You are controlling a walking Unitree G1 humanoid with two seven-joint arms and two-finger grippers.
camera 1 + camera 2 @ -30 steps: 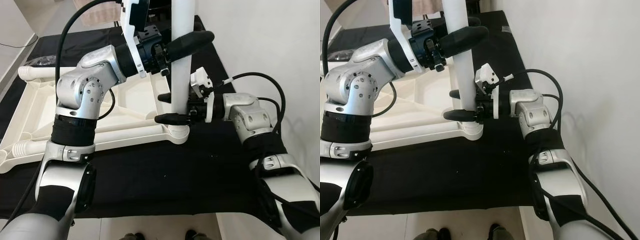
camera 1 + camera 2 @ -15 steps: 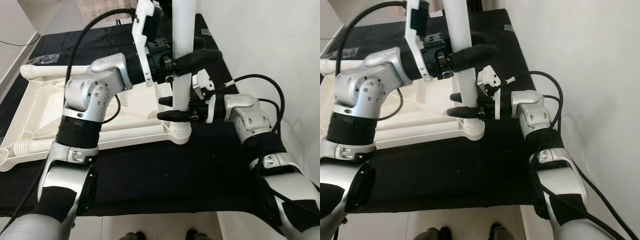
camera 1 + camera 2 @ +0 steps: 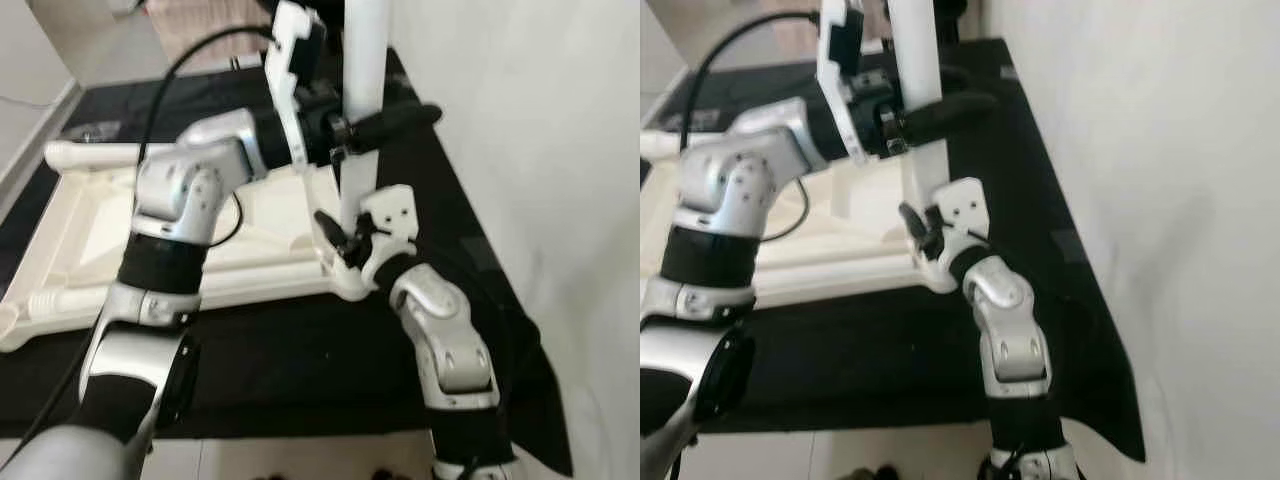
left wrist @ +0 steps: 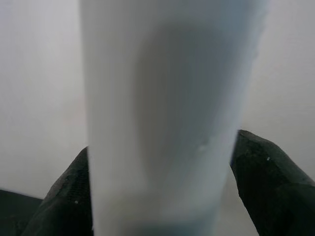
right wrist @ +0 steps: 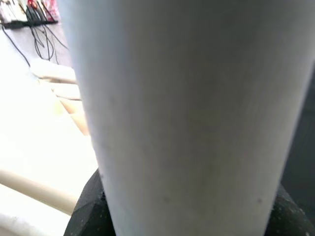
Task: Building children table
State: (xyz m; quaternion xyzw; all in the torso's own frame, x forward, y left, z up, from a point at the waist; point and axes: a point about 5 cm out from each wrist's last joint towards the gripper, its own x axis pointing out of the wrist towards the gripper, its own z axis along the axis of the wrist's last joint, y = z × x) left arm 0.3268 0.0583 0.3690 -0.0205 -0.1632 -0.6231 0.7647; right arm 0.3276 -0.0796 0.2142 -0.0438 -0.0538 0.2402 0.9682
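Black cloth [image 3: 300, 350] under overturned tabletop [image 3: 90, 230], white leg [image 3: 362, 90] upright, left hand [image 3: 385, 122] clamped high on it, right hand [image 3: 338, 232] clamped near its base.

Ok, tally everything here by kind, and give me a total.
Table legs: 3, the upright leg and two lying legs
Tabletop: 1
Grippers: 2, left gripper and right gripper, both on the upright leg
Black cloth: 1
Total: 7

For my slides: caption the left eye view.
Both grippers, left gripper above right gripper, clamp the upright white table leg at the upturned tabletop's corner.
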